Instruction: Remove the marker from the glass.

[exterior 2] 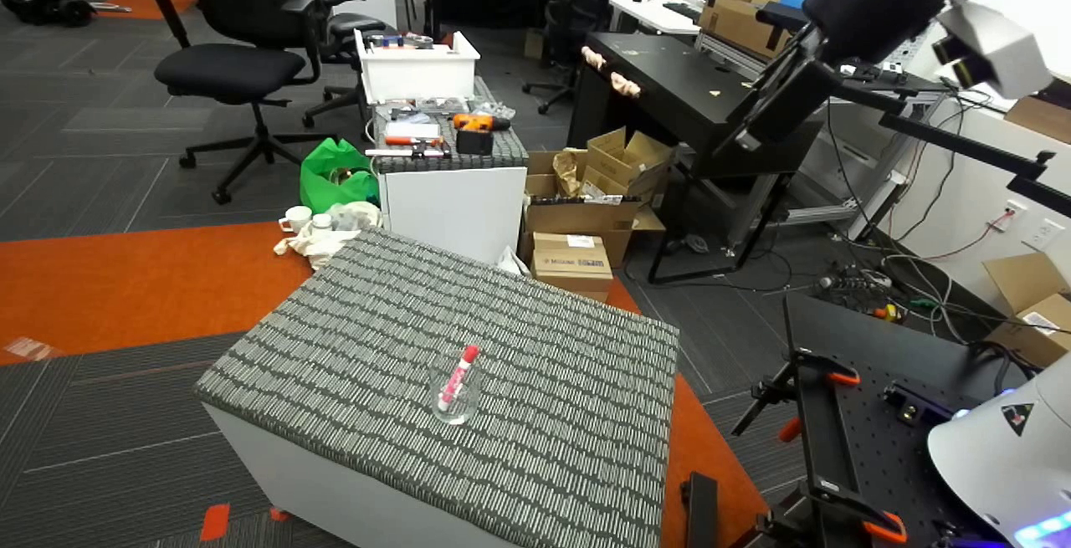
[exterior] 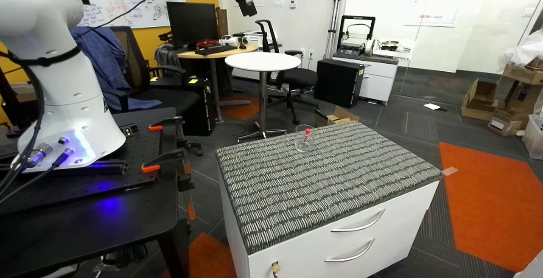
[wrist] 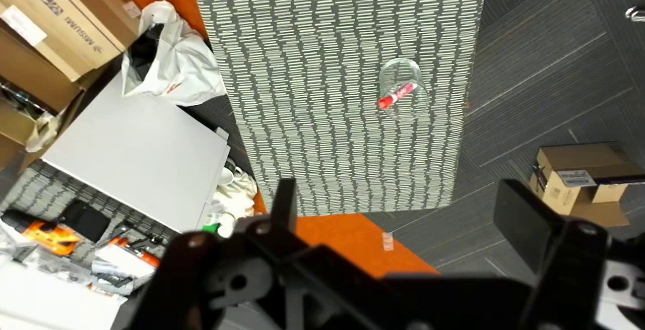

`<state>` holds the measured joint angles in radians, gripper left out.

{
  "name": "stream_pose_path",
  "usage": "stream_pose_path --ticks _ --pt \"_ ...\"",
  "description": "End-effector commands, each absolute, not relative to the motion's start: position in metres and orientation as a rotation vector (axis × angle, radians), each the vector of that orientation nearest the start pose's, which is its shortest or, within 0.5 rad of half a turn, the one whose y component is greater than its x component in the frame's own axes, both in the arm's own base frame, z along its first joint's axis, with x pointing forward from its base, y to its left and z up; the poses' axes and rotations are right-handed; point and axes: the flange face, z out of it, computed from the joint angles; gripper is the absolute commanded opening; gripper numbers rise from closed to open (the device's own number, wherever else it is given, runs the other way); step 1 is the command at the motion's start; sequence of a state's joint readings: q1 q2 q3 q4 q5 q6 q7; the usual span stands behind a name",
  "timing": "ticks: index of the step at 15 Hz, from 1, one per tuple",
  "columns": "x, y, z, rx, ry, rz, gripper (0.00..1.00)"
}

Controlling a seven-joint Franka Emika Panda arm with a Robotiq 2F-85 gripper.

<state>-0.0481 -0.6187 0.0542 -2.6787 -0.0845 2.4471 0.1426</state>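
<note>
The marker point(exterior: 306, 135) is red with a white part and leans inside the clear glass point(exterior: 299, 145). Its red end sticks out above the rim. The glass stands upright on the grey patterned mat point(exterior: 322, 180). The marker point(exterior 2: 456, 379) and glass point(exterior 2: 471, 404) also show in an exterior view, towards the middle of the mat. In the wrist view the marker point(wrist: 398, 95) and glass point(wrist: 419, 108) lie ahead of the fingers, above and between them. My gripper point(wrist: 398, 189) is open and empty. It also shows in an exterior view point(exterior 2: 740, 134), high above the mat and apart from the glass.
The mat covers a white drawer cabinet point(exterior: 339, 244). The black robot table point(exterior: 127, 223) with orange-tipped clamps point(exterior: 163, 161) stands beside it across a gap. Cardboard boxes point(exterior 2: 577, 259) and a second cabinet point(exterior 2: 452, 205) with tools stand behind the mat.
</note>
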Motion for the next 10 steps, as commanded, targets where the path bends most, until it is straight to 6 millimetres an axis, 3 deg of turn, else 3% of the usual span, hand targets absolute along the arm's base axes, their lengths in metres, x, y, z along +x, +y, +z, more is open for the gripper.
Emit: stream_pose_path --ticks 1,10 --pt "0.423 0.01 0.442 -3.208 0.04 -0.604 1.0" --pt "0.487 0.045 0.395 -3.381 -0.39 -0.471 1.0"
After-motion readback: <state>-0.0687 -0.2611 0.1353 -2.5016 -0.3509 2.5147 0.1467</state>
